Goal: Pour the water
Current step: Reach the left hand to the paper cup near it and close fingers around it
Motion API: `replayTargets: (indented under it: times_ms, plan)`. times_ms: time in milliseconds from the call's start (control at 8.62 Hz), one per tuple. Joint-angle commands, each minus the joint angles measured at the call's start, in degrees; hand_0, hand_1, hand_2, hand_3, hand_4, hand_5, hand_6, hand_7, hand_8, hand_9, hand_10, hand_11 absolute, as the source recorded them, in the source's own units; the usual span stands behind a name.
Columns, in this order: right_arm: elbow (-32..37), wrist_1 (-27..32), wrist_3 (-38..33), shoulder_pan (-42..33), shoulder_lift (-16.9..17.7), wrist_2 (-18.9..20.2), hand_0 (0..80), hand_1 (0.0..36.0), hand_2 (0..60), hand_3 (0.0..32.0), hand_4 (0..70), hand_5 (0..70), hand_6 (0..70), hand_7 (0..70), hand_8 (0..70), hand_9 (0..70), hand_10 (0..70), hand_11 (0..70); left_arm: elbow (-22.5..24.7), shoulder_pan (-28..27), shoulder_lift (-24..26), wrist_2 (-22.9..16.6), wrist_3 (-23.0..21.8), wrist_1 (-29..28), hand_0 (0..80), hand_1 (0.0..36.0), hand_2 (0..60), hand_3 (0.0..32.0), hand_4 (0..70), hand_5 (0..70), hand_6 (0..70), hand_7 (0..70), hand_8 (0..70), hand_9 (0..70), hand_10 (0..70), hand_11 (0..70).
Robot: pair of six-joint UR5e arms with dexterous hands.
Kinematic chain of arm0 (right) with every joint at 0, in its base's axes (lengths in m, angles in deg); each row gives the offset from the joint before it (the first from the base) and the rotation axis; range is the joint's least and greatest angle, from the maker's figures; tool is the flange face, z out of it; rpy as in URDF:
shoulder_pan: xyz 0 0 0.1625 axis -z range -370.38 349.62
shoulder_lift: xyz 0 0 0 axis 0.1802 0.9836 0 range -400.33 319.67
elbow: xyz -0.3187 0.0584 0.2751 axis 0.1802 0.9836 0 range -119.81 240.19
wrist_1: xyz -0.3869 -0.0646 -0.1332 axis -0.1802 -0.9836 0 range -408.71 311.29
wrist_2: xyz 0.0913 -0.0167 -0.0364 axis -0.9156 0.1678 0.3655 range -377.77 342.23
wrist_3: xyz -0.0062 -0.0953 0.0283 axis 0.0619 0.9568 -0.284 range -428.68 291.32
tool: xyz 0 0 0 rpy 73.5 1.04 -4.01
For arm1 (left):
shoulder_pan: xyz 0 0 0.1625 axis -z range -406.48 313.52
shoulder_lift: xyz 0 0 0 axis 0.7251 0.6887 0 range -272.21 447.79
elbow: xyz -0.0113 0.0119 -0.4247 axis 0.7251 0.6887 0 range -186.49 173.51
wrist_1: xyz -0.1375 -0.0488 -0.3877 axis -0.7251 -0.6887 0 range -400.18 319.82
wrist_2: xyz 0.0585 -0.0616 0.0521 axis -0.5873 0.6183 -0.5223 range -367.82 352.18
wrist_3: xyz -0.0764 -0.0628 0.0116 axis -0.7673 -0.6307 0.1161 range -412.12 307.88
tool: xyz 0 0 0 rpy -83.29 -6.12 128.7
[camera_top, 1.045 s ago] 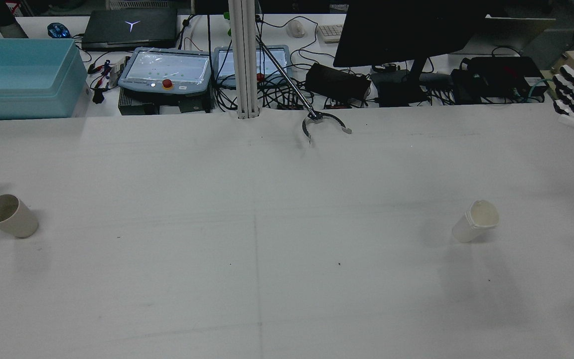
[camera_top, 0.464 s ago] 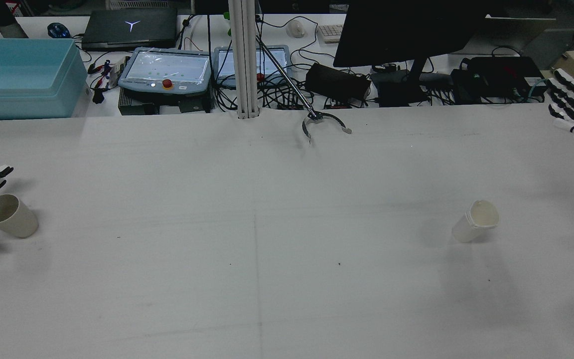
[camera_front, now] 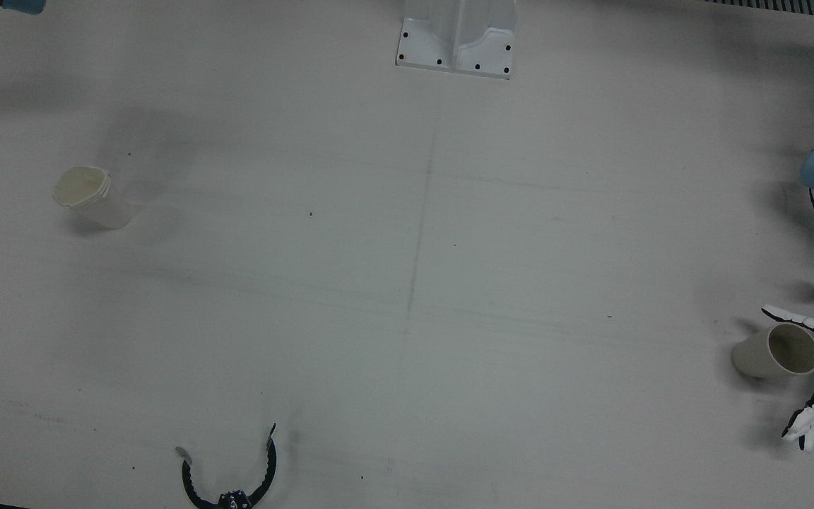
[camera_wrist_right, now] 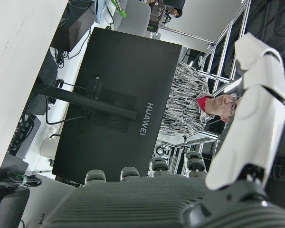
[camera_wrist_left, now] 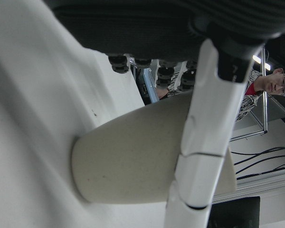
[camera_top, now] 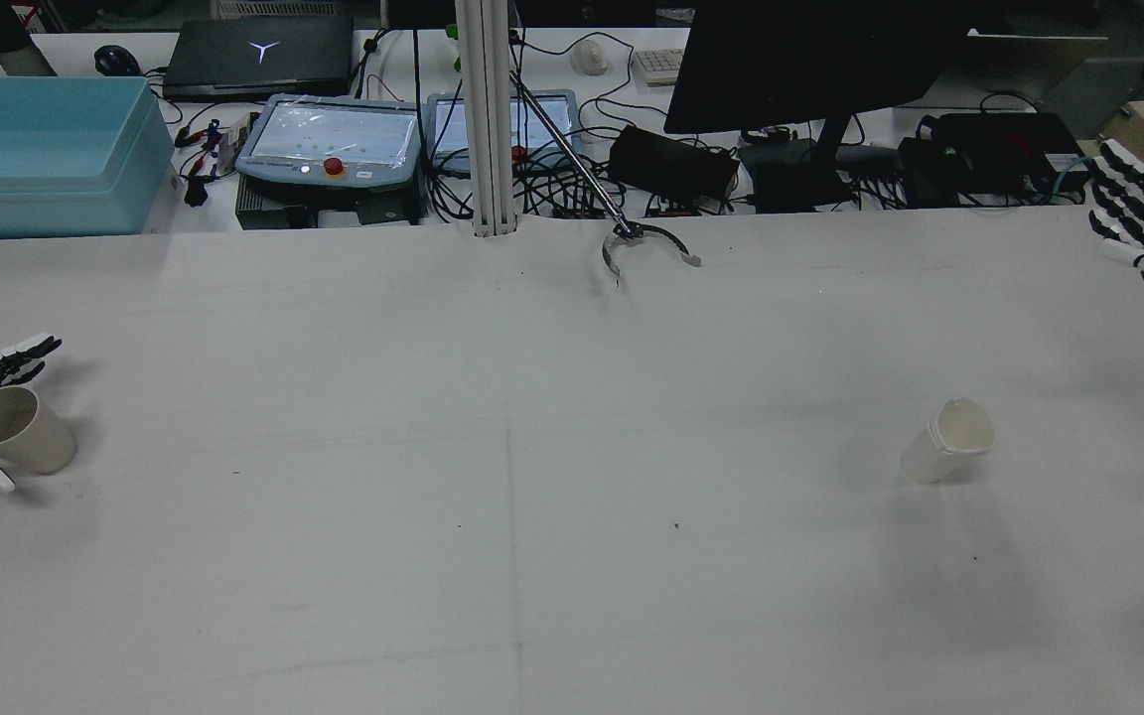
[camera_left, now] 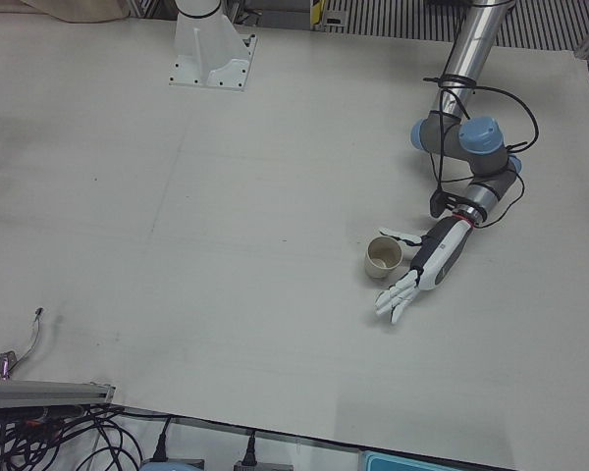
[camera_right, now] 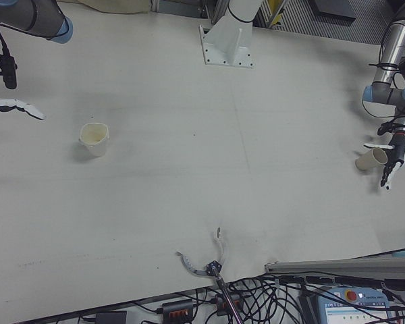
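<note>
Left hand (camera_left: 424,273): black-and-white, many-fingered, fingers spread apart, set around the beige paper cup (camera_left: 383,255) on the left part of the tabletop (camera_top: 532,477). We see the thumb on one side of the cup and the other fingers on the far side. The left hand view shows one finger lying across the cup wall; whether it presses or only rests near, we cannot tell. Nothing is clamped yet.

Beige paper cup: upright, open mouth up; we cannot see whether it holds water.

Risk, left side: we judge the cup light and thin-walled. A closing thumb that arrives before the opposing fingers could push it over or slide it along the tabletop; too hard a squeeze could buckle the wall and spill.

Right hand (camera_top: 1143,214): fingers apart, holding nothing, raised at the far right, well apart from the white paper cup (camera_top: 947,452).

White paper cup: on the right half, its rim pinched out of round. We judge that a narrowed mouth makes a poorer pouring target.

Also present: a grey grabber tool (camera_top: 646,246) at the far edge, clear of both cups.
</note>
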Motion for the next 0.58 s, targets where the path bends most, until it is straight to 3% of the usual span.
replayTargets:
  times_ms: [0, 232, 464]
  plan:
    - [0.09, 0.00, 0.00, 0.12, 0.09, 0.00, 47.2, 18.8, 21.4, 3.6, 0.0, 4.2, 7.4, 0.4, 0.4, 0.0, 0.0, 0.0, 1.04, -0.79, 0.76, 0.05, 0.00, 1.52, 79.7, 24.9, 0.0, 0.0, 22.2, 0.0, 10.5, 7.7, 1.1, 0.1, 2.3, 6.5]
    - [0.70, 0.09, -0.09, 0.12, 0.00, 0.00, 47.2, 18.6, 20.9, 3.2, 0.0, 4.0, 6.8, 0.0, 0.3, 0.0, 0.0, 0.0, 1.04, -1.23, 1.55, 0.14, 0.00, 2.04, 75.5, 24.4, 0.0, 0.0, 22.6, 0.0, 10.5, 7.9, 1.1, 0.1, 2.4, 6.5]
    - [0.79, 0.09, -0.09, 0.12, 0.09, 0.00, 47.1, 18.6, 21.0, 2.8, 0.0, 4.0, 6.7, 0.0, 0.3, 0.0, 0.0, 0.0, 1.04, -1.23, 1.90, 0.22, 0.00, 2.22, 77.0, 24.6, 0.0, 0.0, 23.4, 0.0, 10.7, 8.4, 1.1, 0.2, 2.6, 6.7]
